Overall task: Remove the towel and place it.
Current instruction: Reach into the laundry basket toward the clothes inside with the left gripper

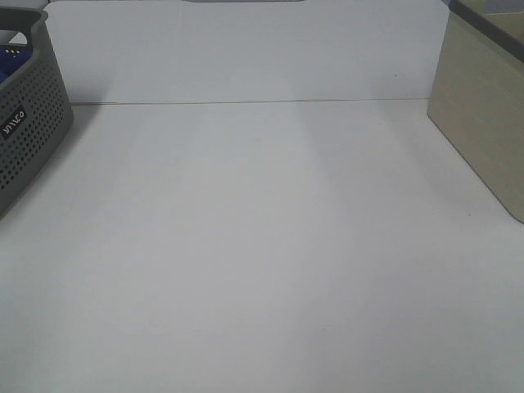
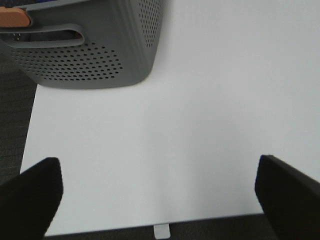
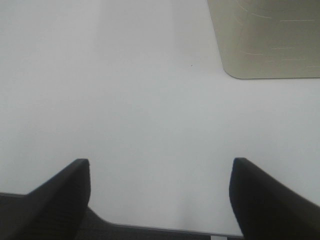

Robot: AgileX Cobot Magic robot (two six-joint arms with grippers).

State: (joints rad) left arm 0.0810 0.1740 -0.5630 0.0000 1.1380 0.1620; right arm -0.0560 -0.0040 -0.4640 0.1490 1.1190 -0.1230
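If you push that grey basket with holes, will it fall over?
Probably not: the grey basket looks wide and sits flat on the table, so it would likely slide. Its holey plastic walls suggest it's light and stiff.

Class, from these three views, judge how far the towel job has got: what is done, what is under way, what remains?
Done: nothing yet; only a bit of the blue towel shows, inside the grey basket. In hand: nothing; the left claw and right claw are open and empty over the white table. Left: reach in, lift the towel out and place it.
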